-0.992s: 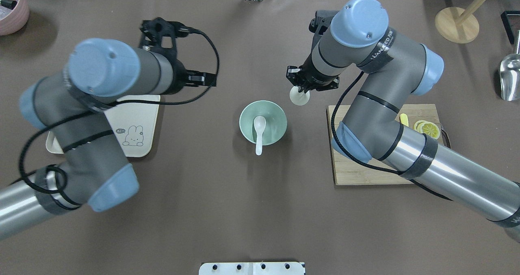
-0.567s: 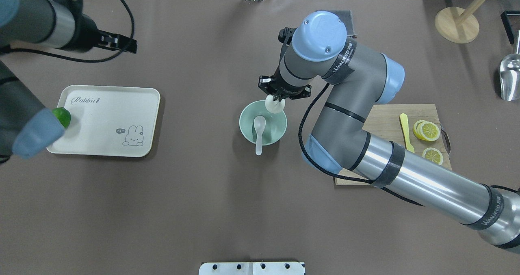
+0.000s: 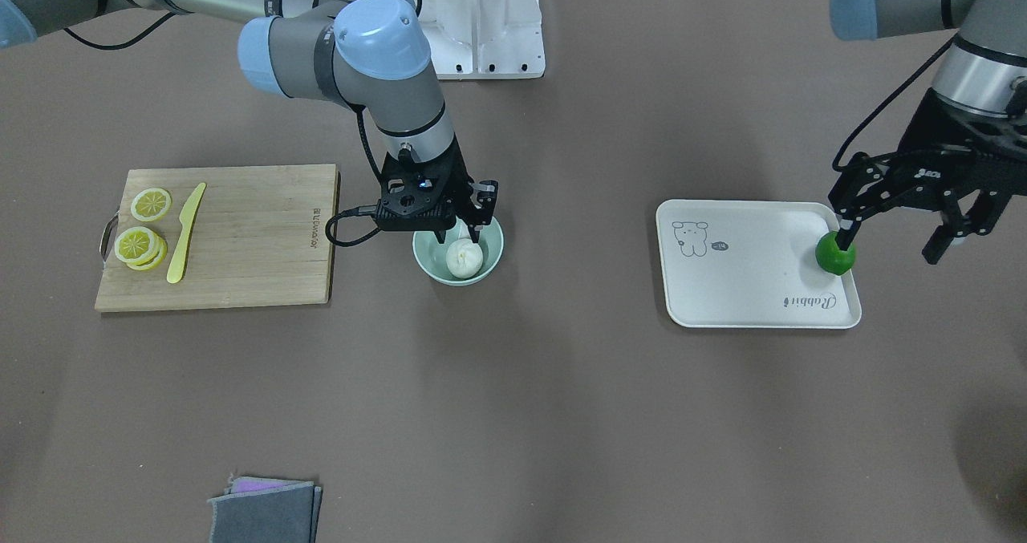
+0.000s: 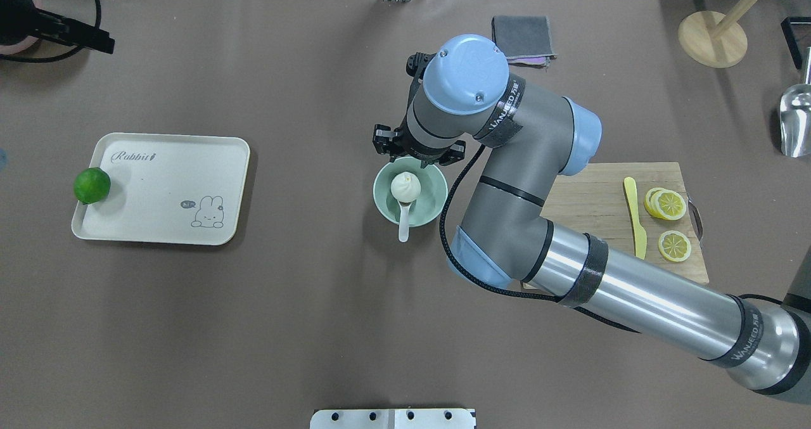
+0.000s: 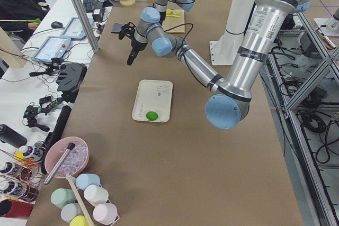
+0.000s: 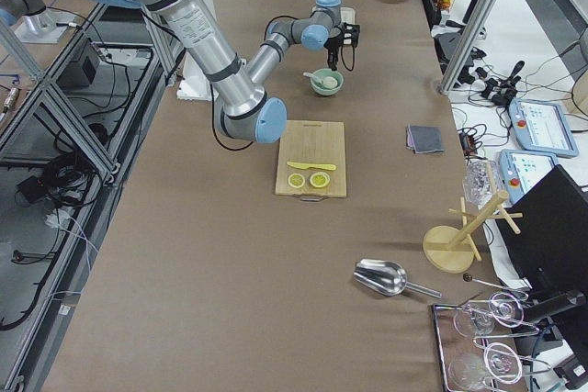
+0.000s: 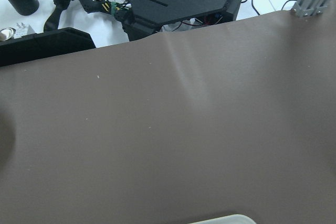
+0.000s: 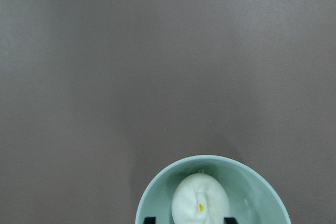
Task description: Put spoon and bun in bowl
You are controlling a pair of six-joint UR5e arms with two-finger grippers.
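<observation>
My right gripper has carried the round white pleated bun into the pale mint-green bowl, onto the white ceramic spoon. It hangs spread, bun straight beneath; left gripper spread, far off

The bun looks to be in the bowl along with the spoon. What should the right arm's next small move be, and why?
Probably lift the right hand straight up and clear. The bun sits in the bowl, on the scoop of the spoon, and the hand stands open on either side of it, so both items seem placed.
</observation>
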